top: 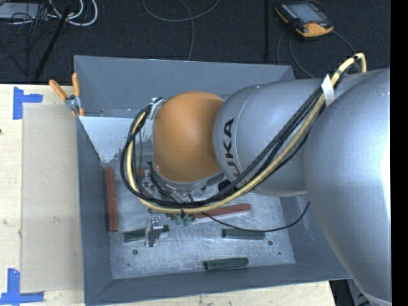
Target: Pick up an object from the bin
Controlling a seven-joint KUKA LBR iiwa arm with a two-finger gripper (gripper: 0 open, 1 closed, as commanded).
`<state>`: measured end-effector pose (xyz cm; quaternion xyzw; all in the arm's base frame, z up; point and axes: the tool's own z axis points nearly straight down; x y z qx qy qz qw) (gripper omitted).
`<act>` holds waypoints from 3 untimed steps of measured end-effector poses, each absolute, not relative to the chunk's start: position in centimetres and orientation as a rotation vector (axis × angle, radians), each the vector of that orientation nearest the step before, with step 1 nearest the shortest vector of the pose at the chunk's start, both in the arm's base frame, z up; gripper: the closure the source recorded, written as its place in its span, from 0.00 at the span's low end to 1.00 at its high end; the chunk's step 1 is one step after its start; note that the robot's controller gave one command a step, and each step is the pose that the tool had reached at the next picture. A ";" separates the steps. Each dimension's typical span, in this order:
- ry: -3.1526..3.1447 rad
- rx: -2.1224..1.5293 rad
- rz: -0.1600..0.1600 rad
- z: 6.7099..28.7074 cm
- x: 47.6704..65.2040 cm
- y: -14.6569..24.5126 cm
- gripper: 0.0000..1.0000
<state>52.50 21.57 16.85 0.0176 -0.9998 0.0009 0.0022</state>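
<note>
Camera view, left floor of bin [185,78]: gripper [154,232] low, width of its opening impossible to tell. Just beside it, toward the view's left, small dark green strip [134,236], long axis lying left-right.

The bin [94,247] is lit from above, and a pale bright wedge is seen on its far left wall. A soft sheen is carried by the orange cover [185,132] and the grey arm [331,158]. The bin floor beneath them is shadowed, and the far background is left dark
</note>
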 end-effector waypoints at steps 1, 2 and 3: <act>-3.138 0.008 0.002 23.6 52.3 22.5 0.00; -3.144 0.209 -0.005 20.9 51.6 21.5 0.00; -3.129 0.321 -0.002 14.1 54.1 20.1 0.00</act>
